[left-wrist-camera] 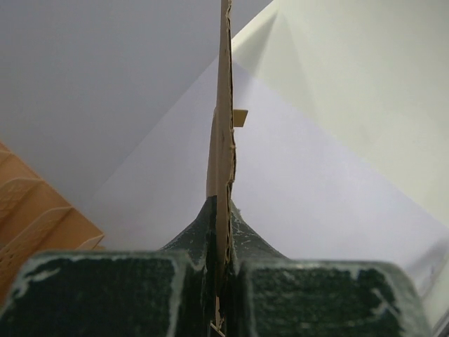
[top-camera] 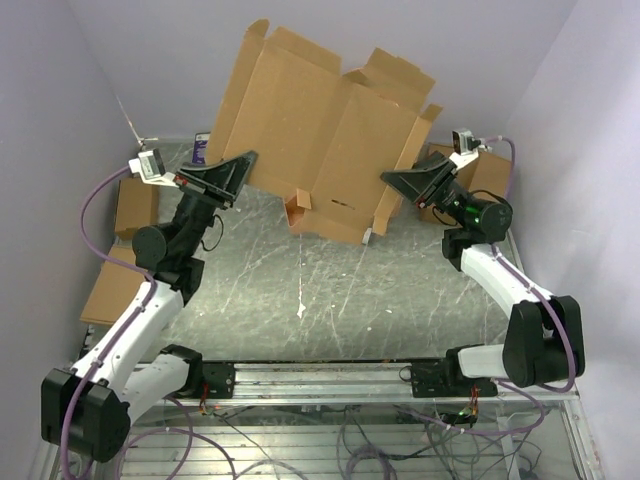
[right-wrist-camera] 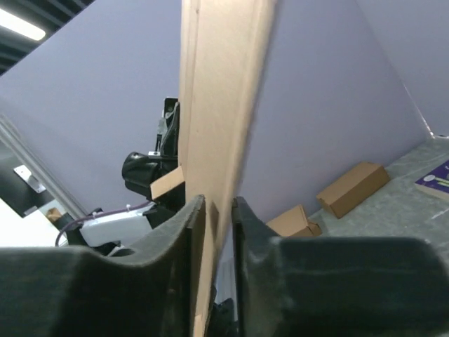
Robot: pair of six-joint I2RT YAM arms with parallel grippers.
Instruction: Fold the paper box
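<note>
Holding the paper box [top-camera: 320, 130] aloft above the worktop [top-camera: 330, 300], the left pincer [top-camera: 243, 163] is clenched on its left edge. The right pincer [top-camera: 392, 177] straddles the opposite edge (whether it grips, I cannot tell). Best to secure both grips before creasing any flap, lest the sheet swing.

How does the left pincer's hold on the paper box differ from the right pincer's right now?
The left pincer is clamped flat on the paper box with no gap; the right pincer straddles it with a dark gap beside one finger. The left pincer takes the sheet's left edge, the right pincer the right edge near the flaps. Both meet the raised sheet edge-on.
</note>
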